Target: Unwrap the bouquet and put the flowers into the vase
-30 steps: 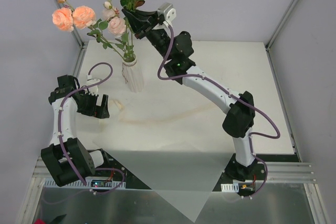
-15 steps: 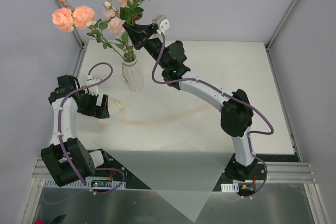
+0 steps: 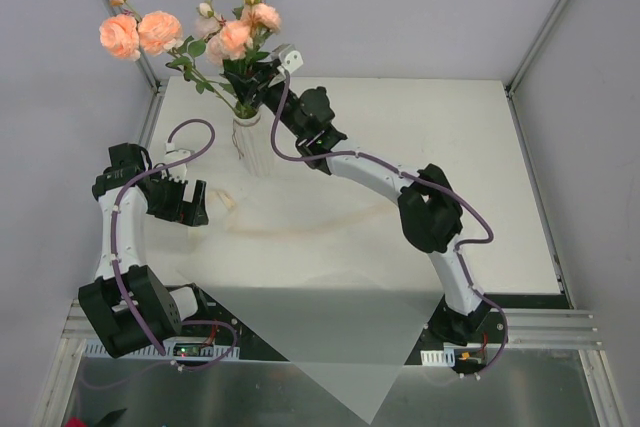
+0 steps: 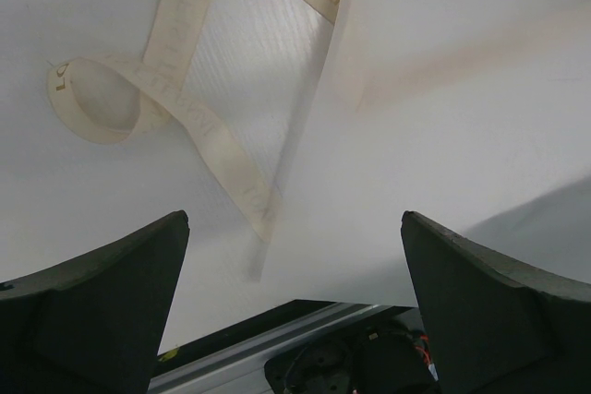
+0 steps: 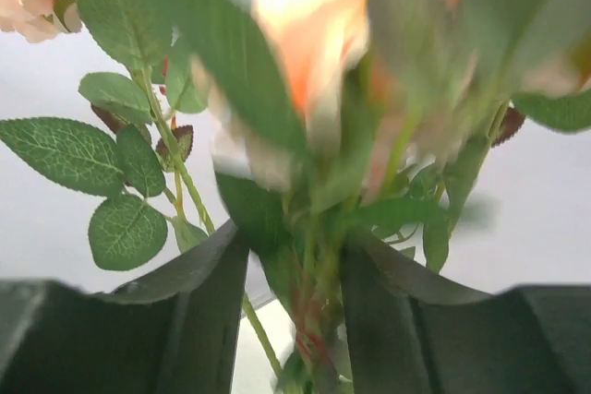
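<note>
The white ribbed vase stands at the back left of the table and holds several peach-pink flowers. Directly above its mouth, my right gripper has another stem of flowers between its fingers. In the right wrist view the jaws of the right gripper stand apart around the blurred green stems, with a gap on the left side. My left gripper hangs wide open and empty left of the vase, over the pale ribbon. The bouquet is no bundle here.
A translucent wrapping sheet lies flat over the table's near edge. A faint ribbon strand runs across the middle. Grey walls and frame posts close in behind the vase.
My right arm has come down and to the left with the stem, bringing it over the vase mouth. Its jaws have parted. The left arm has not moved.
</note>
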Tool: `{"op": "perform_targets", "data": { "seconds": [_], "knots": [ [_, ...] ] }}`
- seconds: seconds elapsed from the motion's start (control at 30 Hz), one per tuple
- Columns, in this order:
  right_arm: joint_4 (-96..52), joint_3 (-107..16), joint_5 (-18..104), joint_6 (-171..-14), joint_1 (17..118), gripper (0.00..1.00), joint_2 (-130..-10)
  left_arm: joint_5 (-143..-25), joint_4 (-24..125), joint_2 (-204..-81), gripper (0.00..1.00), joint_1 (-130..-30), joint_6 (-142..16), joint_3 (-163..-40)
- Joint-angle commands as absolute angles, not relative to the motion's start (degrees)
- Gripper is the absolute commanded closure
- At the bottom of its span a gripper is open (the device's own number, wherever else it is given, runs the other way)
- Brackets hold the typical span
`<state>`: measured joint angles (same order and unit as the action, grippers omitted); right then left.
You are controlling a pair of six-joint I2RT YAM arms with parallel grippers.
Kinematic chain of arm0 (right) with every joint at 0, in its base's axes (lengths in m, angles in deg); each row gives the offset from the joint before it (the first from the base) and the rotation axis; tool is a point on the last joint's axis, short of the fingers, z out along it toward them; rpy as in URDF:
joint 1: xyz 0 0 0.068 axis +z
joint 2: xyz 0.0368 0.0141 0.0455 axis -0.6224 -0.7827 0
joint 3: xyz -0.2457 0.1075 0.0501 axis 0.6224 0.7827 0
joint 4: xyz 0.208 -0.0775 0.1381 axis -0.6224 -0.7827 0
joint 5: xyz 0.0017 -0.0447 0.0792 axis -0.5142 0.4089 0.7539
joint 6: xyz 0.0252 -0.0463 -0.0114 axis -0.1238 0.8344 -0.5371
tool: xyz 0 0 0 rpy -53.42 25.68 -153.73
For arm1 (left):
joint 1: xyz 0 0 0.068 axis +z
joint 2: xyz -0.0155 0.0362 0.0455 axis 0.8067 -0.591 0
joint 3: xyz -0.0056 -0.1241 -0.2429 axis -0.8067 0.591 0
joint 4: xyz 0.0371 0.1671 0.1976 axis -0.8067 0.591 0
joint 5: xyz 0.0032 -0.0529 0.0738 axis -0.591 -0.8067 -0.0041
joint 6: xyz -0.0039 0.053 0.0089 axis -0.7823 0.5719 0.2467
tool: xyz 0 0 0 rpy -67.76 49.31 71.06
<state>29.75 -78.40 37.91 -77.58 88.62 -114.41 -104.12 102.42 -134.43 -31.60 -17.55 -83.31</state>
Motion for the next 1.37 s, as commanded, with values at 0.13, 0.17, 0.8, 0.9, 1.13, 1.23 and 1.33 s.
{"op": "perform_targets", "data": {
  "seconds": [0.13, 0.17, 0.8, 0.9, 1.13, 1.23, 1.33],
  "knots": [
    [33.1, -64.6, 33.6, -74.6, 89.4, 0.32, -104.4, -105.4, 103.8, -133.3, 0.01, -31.5, -16.5, -84.7],
    [33.0, -62.3, 33.3, -74.7, 89.5, 0.19, -101.1, -105.5, 103.9, -133.3, 0.01, -31.5, -16.6, -84.8],
    [-38.7, -47.6, 14.9, -80.6, 89.9, 0.03, -69.7, -111.9, 105.0, -131.8, 0.01, -31.4, -20.5, -86.0],
    [-46.6, -46.4, 12.2, -81.3, 89.9, 0.03, -67.5, -111.8, 105.1, -131.4, 0.01, -31.5, -21.2, -86.2],
    [-50.4, -40.4, 9.7, -82.9, 89.7, 0.04, -60.9, -112.5, 105.0, -131.4, 0.01, -31.4, -23.2, -87.0],
    [-52.2, -41.2, 9.2, -82.7, 89.6, 0.03, -60.6, -113.2, 105.0, -131.6, 0.01, -31.5, -23.9, -86.9],
    [-53.9, -42.1, 8.9, -82.1, 88.8, 0.03, -60.7, -113.3, 104.0, -131.9, 0.01, -31.4, -24.7, -86.5]
  ]
}}
